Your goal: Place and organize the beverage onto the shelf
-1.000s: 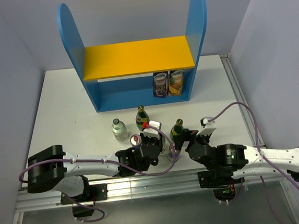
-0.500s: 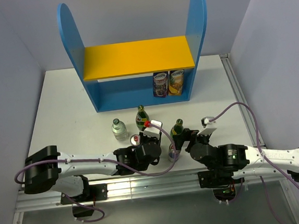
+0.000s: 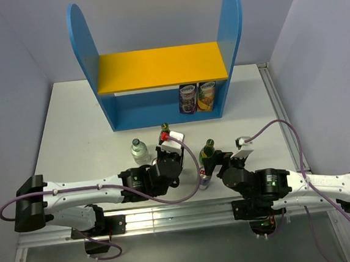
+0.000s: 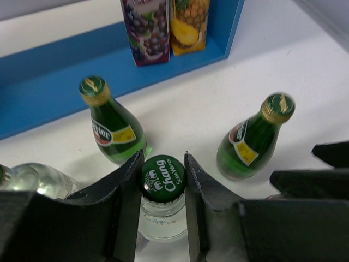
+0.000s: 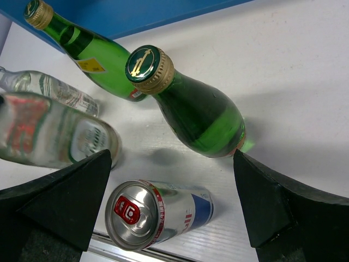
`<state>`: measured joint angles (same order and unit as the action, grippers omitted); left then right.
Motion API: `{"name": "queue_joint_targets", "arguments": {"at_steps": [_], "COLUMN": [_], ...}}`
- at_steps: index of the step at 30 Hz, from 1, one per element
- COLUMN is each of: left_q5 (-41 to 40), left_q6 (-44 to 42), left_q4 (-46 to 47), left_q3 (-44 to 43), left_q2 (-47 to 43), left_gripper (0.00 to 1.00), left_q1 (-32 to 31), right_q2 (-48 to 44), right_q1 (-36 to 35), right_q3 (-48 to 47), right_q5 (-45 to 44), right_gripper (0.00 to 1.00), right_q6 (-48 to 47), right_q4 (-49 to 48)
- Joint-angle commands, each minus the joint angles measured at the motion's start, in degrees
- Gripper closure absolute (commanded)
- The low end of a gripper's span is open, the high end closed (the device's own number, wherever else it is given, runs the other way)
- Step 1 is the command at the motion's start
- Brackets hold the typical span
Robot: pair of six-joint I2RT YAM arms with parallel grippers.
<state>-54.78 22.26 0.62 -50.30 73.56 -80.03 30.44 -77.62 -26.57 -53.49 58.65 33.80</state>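
Left gripper (image 4: 163, 164) is clamped hard on the clear bottle (image 4: 162, 221). Both fingers (image 4: 126, 191) pinch its neck just under the green Chang cap, and the bottle sits upright, dead centre between them. Whether its base touches the table (image 3: 70, 128), I can't tell.

Reading round that cap in the left wrist view: one green bottle (image 4: 113, 131) stands close in at 11 o'clock. The other green bottle (image 4: 252, 141) is a little further off at 2 o'clock, and a second clear bottle (image 4: 27, 180) edges in at 9 o'clock.

Straight up at 12 o'clock is the shelf (image 4: 49, 87), well apart from the held bottle. A purple carton (image 4: 146, 30) and a yellow carton (image 4: 189, 24) stand side by side on its lower tier.

Over to the right gripper (image 5: 170, 164): jaws spread wide, gripping nothing. A blue-silver can (image 5: 158, 210) stands at 6 o'clock of the gap and the nearer green bottle at 12 o'clock, with blurred clear glass at 9 o'clock.

From above, every bottle and can in sight is at 6 o'clock of the shelf, between it and the arm bases
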Motion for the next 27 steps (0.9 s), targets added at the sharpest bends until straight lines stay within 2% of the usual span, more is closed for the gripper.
{"name": "queue_joint_targets", "arguments": {"at_steps": [1, 4, 12, 13, 20, 27], "left_q5": [-3.5, -1.9, 7.0, 7.8, 14.8, 22.0], "left_q6": [-4.2, -6.4, -12.9, -13.2, -14.8, -14.5], "left_q4": [3.2, 0.3, -6.1, -6.9, -12.4, -14.9], "left_q3": [-7.7, -12.3, -28.8, -32.8, -46.8, -55.9], "left_q2": [-4.6, -6.1, -7.0, -6.0, 0.8, 8.9], "left_gripper": [1.0, 1.0, 1.0, 1.0, 1.0, 1.0], "left_q1": [1.2, 3.9, 18.9, 21.8, 33.6, 43.9], "right_q2": [0.2, 0.4, 0.3, 0.2, -0.3, -1.1], "right_q1": [0.1, 0.1, 0.1, 0.1, 0.1, 0.1], "right_q3": [0.1, 0.0, 0.0, 0.1, 0.3, 0.7], "right_q5": [-1.3, -1.4, -1.6, -1.7, -1.5, -1.1], "right_gripper": [0.0, 0.0, 0.0, 0.0, 0.0, 0.0], "right_q6": [0.0, 0.1, 0.3, 0.3, 0.2, -0.2], "right_q4": [-1.4, -1.3, -1.2, -1.2, -1.3, -1.7]}}
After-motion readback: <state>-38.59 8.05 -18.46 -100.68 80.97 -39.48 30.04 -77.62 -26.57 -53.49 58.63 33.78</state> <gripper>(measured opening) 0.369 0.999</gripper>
